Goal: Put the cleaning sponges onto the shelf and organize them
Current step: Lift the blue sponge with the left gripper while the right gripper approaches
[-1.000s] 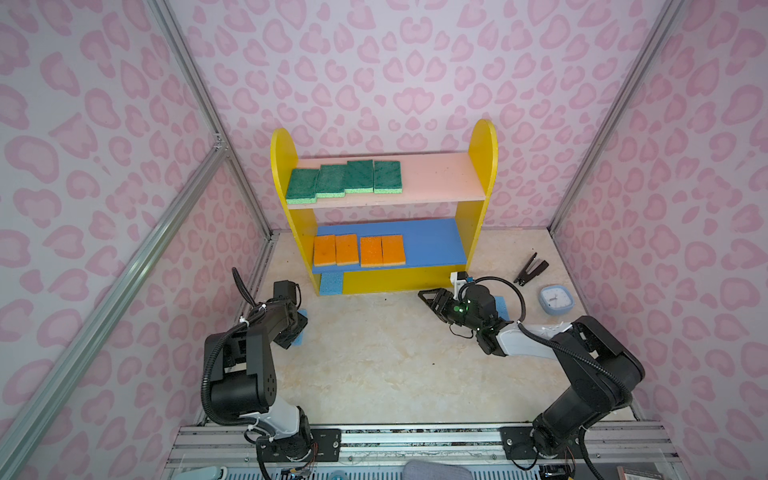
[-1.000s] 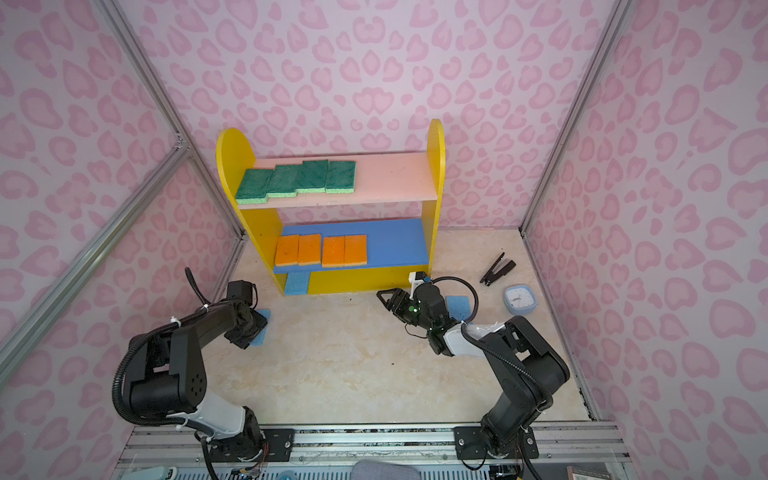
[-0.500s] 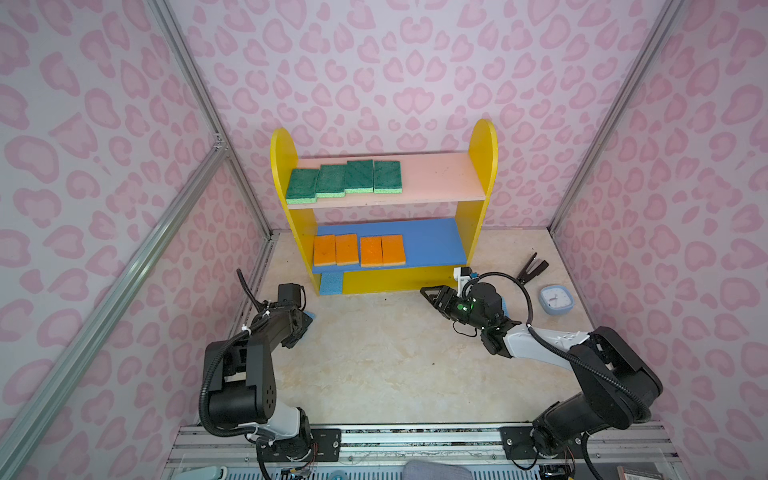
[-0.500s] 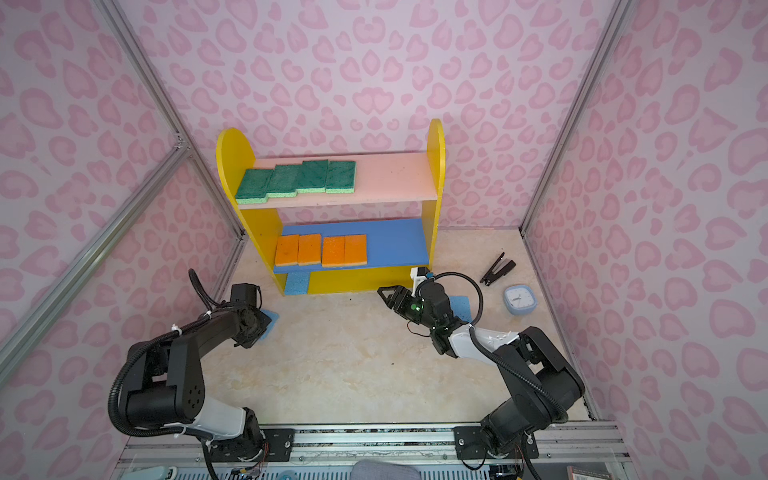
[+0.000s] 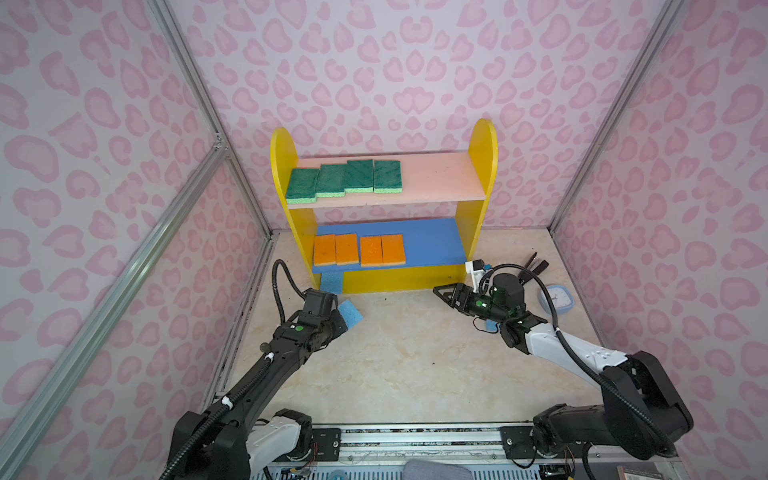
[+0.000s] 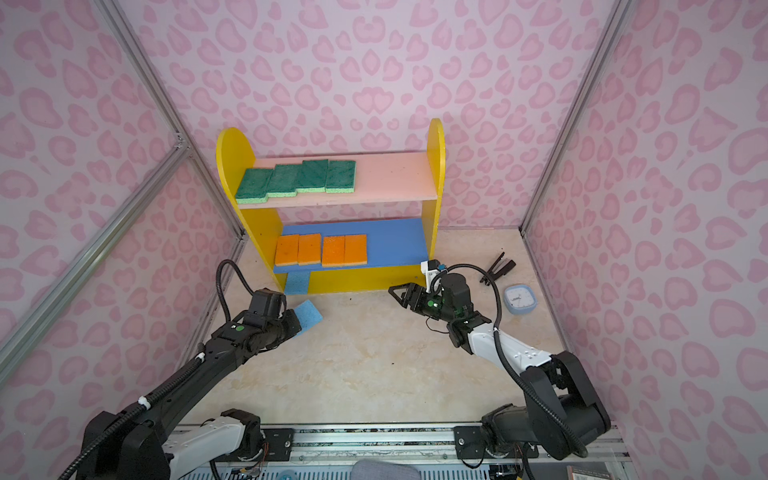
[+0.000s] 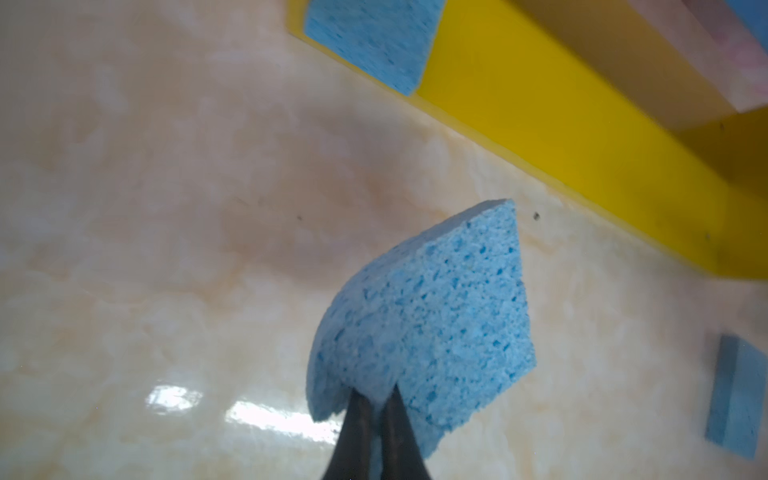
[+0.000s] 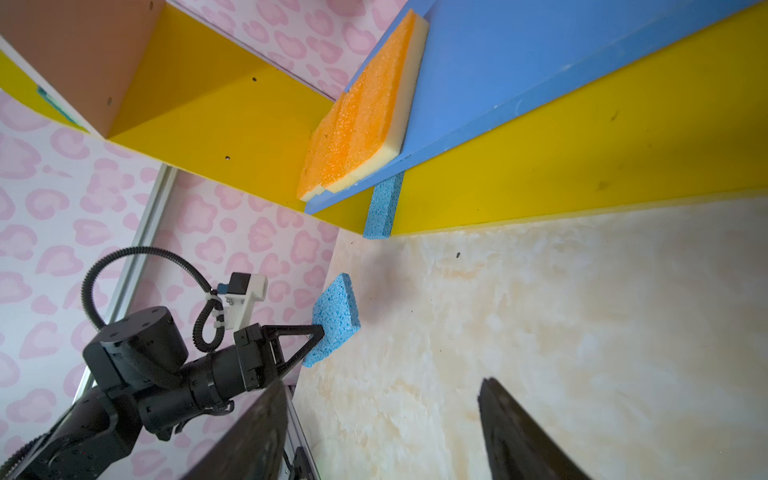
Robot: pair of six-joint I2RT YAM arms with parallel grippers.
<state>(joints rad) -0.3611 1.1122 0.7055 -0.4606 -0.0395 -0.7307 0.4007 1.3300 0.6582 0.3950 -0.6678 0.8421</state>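
Observation:
The shelf (image 5: 482,166) stands at the back with several green sponges (image 5: 345,178) on its pink board and several orange ones (image 5: 359,249) on its blue board. One light-blue sponge (image 5: 331,282) lies on the yellow bottom at the left end. My left gripper (image 5: 338,322) is shut on the edge of another blue sponge (image 7: 428,307), which is tilted and bent in front of the shelf's left end. My right gripper (image 8: 382,384) is open and holds nothing, in front of the shelf's right end. A third blue sponge (image 5: 490,325) lies on the floor, mostly under my right wrist.
A light-blue square clock (image 5: 556,298) and a black stapler (image 5: 534,266) lie on the floor right of the shelf. Pink patterned walls with metal posts close in both sides. The yellow bottom board (image 7: 582,137) runs close ahead of the held sponge.
My left gripper has closed on the blue sponge and carried it right, away from the left wall. My right gripper's jaws have spread wider and it has shifted slightly.

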